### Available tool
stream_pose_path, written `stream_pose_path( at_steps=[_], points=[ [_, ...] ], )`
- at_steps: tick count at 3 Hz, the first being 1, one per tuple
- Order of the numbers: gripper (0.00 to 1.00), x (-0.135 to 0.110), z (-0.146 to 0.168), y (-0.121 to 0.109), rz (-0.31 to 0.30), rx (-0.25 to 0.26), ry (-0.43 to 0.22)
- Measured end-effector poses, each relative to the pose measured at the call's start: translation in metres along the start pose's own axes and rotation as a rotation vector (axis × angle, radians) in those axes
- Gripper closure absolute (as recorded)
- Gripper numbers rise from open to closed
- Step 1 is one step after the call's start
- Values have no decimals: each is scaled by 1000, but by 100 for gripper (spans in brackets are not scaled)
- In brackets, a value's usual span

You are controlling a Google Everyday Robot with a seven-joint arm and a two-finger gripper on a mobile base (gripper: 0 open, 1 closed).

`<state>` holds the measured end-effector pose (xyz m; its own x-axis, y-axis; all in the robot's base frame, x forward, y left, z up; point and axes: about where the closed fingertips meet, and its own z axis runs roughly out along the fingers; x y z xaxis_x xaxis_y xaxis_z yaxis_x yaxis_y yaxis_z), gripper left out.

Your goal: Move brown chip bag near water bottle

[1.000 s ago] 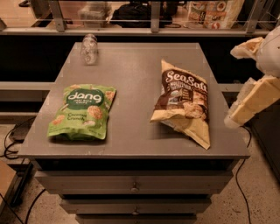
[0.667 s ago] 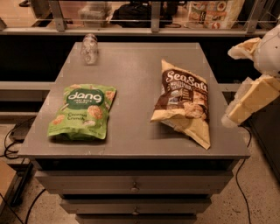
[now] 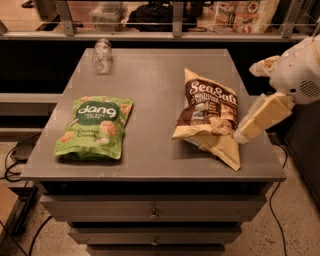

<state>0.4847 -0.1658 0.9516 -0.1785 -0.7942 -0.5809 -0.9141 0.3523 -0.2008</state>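
Observation:
The brown chip bag (image 3: 207,116) lies flat on the right half of the grey table (image 3: 155,75), tan with a dark panel and white "Sea Salt" lettering. The water bottle (image 3: 102,56) is small and clear and stands at the table's far left corner. My gripper (image 3: 247,101) comes in from the right edge of the camera view, open and empty. Its lower finger (image 3: 260,120) reaches the bag's right edge. Its upper finger (image 3: 262,65) is just beyond the table's right edge in the view, apart from the bag.
A green "dang" pouch (image 3: 95,127) lies flat on the left half of the table. Drawers (image 3: 152,215) sit under the tabletop. A shelf rail with bags and boxes (image 3: 240,15) runs behind the table. Cables lie on the floor at left.
My gripper has moved left toward the chip bag, so its lower finger now reaches the bag's right edge. The bag, pouch and bottle have not moved.

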Motion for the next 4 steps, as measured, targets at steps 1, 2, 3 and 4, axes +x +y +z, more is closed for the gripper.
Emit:
stream_pose_path(
  at_steps=[1, 2, 3, 4],
  points=[
    [0, 1, 26, -11, 33, 22, -23],
    [0, 6, 54, -15, 76, 31, -39],
    [0, 12, 80, -11, 116, 10, -51],
    [0, 16, 103, -3, 156, -26, -70]
  ],
)
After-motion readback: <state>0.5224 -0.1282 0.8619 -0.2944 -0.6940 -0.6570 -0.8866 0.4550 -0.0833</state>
